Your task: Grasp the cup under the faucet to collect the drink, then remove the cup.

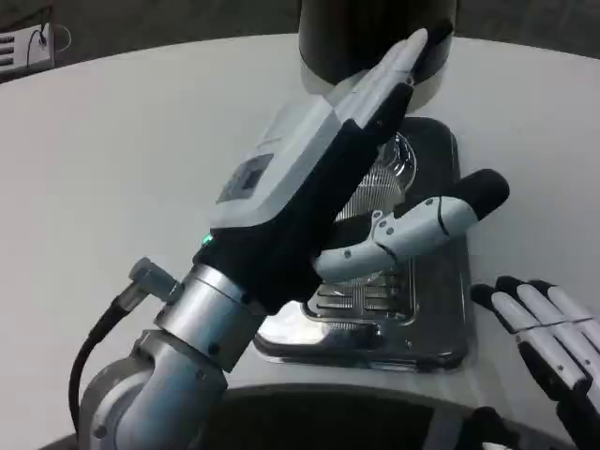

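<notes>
The cup (pixel 398 169) stands on the drip tray (pixel 436 309), under the dark dispenser (pixel 375 37) at the top of the picture. Only a sliver of clear ribbed wall shows; the left hand (pixel 309 178) covers most of it, so its rim and contents cannot be made out. The faucet itself is hidden behind the fingers.

The left hand reaches up and forward across the middle of the picture, its white back toward the camera. Its long fingers (pixel 398 70) stretch straight to the dispenser's lower edge, and its thumb (pixel 431 220) juts out to the right, apart from them, in front of the tray. The hand looks released, fingers spread rather than wrapped round the cup, though the palm side is hidden and contact with the cup cannot be judged.

The tray is shiny metal with a slotted grille; its left part is hidden by the left forearm (pixel 178 347), whose silver wrist and black cable fill the lower left corner.

The right hand (pixel 553 342) lies low at the right edge, cut off by the frame, fingers loosely apart, grasping nothing, just beside the tray on the white table (pixel 122 159).
</notes>
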`<state>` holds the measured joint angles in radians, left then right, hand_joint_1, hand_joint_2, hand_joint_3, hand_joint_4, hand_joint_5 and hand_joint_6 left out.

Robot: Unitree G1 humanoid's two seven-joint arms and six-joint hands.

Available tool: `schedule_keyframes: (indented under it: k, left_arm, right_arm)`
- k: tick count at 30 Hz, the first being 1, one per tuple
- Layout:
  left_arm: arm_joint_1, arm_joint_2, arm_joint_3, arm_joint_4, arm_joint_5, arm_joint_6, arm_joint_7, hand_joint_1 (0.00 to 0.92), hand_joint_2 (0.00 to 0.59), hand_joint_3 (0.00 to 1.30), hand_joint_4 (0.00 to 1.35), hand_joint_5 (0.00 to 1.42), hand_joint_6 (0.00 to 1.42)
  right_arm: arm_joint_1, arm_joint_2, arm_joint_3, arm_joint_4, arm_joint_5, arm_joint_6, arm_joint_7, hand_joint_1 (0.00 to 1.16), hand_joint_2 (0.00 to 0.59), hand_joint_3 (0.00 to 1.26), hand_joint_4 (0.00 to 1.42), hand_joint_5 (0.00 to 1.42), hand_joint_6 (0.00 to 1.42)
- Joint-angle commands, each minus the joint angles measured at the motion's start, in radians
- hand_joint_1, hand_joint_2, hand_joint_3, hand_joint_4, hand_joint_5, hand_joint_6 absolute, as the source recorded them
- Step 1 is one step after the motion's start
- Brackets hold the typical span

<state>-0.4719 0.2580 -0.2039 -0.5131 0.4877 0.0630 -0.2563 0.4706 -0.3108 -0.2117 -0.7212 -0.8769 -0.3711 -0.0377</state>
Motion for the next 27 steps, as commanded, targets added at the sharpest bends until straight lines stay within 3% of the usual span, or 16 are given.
schedule_keyframes:
  k: [1,15,27]
  left_arm:
    - [-0.008,0.035,-0.016,-0.014,0.026,0.014,-0.052,0.0,0.176,0.0,0.0,0.07,0.02]
    - [-0.079,0.113,-0.049,-0.006,0.101,-0.026,-0.117,0.0,0.168,0.0,0.0,0.06,0.01]
    - [-0.089,0.125,-0.094,0.005,0.139,-0.046,-0.129,0.0,0.162,0.0,0.0,0.06,0.0]
  right_arm:
    - [-0.002,0.006,0.007,0.008,0.005,0.004,-0.004,0.23,0.486,0.1,0.06,0.07,0.18]
    - [-0.013,0.011,0.012,0.018,0.015,0.015,-0.004,0.23,0.486,0.1,0.06,0.07,0.18]
    - [-0.039,0.014,0.022,0.027,0.034,0.045,0.009,0.23,0.485,0.1,0.06,0.07,0.18]
